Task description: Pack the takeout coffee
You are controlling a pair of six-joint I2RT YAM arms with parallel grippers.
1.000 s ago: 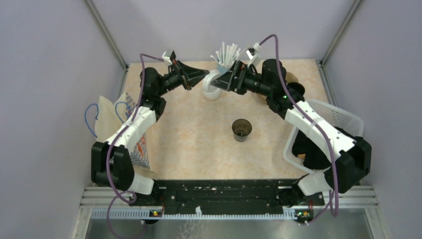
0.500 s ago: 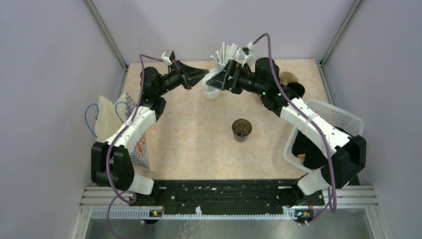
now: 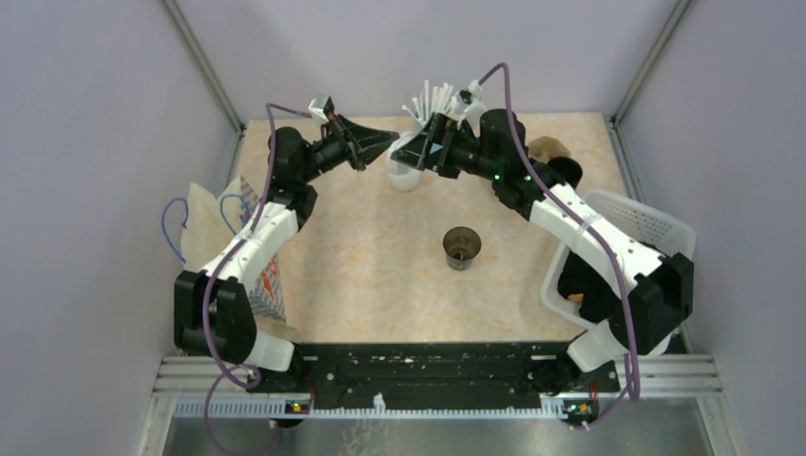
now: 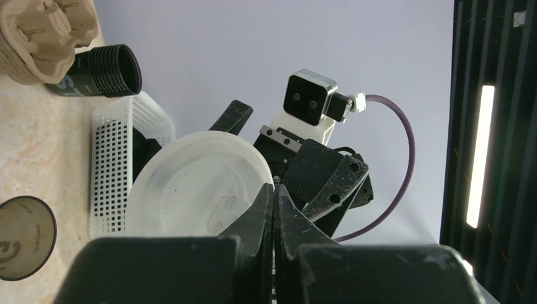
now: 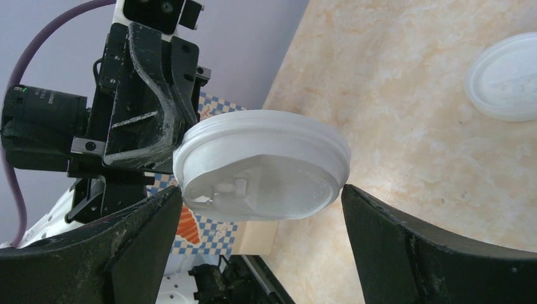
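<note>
The dark brown takeout cup [image 3: 462,248] stands upright and uncovered mid-table, also at the lower left of the left wrist view [image 4: 22,237]. My left gripper [image 3: 392,142] [image 4: 273,187] is shut on the rim of a round white lid [image 3: 405,174] [image 4: 193,190] [image 5: 263,161], holding it in the air at the back of the table. My right gripper [image 3: 423,152] [image 5: 259,191] is open. Its fingers [image 5: 126,247] stand one on each side of that lid with no gap showing on either side.
A light-blue cup of white straws [image 3: 433,100] stands just behind the grippers. A white mesh basket [image 3: 642,223] [image 4: 117,158] sits at the right, a checked paper bag [image 3: 249,237] at the left. A second white lid [image 5: 506,76] lies on the table. A black ribbed cup [image 4: 104,69] and a cardboard carrier [image 4: 44,31] are at the back right.
My right arm has moved left toward the held lid, so its open jaws now flank it. The left arm, lid and cup have stayed put.
</note>
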